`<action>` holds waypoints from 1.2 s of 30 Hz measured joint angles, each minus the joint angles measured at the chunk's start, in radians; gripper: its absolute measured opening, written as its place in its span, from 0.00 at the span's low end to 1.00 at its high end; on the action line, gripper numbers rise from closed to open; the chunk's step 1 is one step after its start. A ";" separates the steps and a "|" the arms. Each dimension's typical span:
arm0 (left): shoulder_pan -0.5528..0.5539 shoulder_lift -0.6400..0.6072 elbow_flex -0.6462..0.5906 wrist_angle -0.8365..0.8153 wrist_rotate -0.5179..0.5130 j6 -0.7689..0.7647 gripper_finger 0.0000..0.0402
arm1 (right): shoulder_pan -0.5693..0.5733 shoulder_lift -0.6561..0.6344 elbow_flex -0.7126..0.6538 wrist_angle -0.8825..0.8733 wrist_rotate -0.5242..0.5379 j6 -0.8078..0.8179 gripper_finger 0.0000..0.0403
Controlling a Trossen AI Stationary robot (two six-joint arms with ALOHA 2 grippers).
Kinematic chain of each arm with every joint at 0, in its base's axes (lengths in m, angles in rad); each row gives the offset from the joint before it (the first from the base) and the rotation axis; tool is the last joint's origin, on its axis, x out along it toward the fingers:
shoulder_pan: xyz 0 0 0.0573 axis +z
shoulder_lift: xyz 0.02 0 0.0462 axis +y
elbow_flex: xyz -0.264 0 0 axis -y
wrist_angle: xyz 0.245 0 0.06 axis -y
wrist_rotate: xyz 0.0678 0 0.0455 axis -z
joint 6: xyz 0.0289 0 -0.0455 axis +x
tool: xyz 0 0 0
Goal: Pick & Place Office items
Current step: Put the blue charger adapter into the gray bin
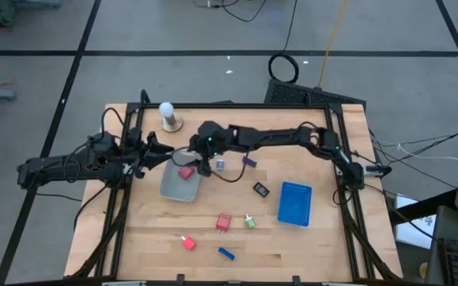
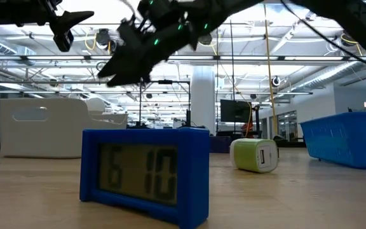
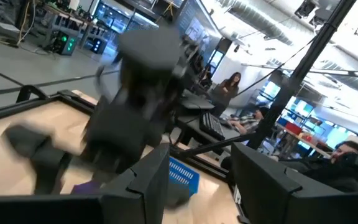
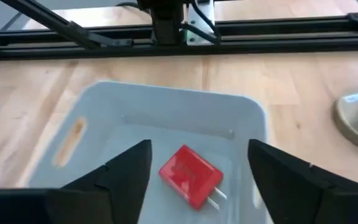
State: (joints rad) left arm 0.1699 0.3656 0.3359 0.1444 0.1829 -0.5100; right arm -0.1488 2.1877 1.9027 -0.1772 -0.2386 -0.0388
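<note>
- right gripper [image 4: 194, 171] hangs over the grey tray [image 1: 173, 187], fingers apart and empty; red plug adapter [image 4: 190, 175] lies flat inside the tray right under the gap between them
- left gripper [image 1: 151, 151] sits just left of the tray at the table's far left, close to the right one; fingers look apart in the left wrist view, nothing between them
- risk: both grippers crowd the same tray, so any sideways swing by either arm could knock them together or shove the tray
- risk: if the right arm drops straight down, a finger could catch the adapter's prongs and flip it out, or hook the tray wall
- remaining items are loose on the wood: lavender block [image 1: 220, 164], purple piece [image 1: 250, 160], black item [image 1: 261, 189], red block [image 1: 223, 222], green charger [image 1: 250, 221], red-and-white piece [image 1: 188, 242], blue clip [image 1: 227, 254]; blue tray [image 1: 294, 203] sits to the right with nothing seen in it
- a low reach toward the near items might sweep the red block or charger
- only the right wrist view shows the adapter's prongs
- low view shows a blue digital clock [image 2: 143, 175] up close; overhead view doesn't clearly show it as a clock
- high view alone gives the white ball on brass base [image 1: 168, 116] and how near the arms are
</note>
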 joint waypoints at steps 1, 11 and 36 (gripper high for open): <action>0.000 0.002 0.000 0.000 0.000 0.000 0.44 | -0.002 -0.020 0.001 -0.040 0.000 0.000 0.68; 0.000 0.072 0.000 0.004 -0.004 -0.009 0.44 | 0.003 -0.225 0.001 -0.490 0.011 0.080 0.78; 0.304 0.768 0.913 -1.075 0.026 0.671 0.44 | 0.070 -0.727 -0.631 -0.270 0.194 0.551 0.77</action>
State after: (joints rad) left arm 0.4737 1.1339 1.2489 -0.9310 0.2085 0.1614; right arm -0.0784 1.4610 1.2716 -0.4468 -0.0450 0.5122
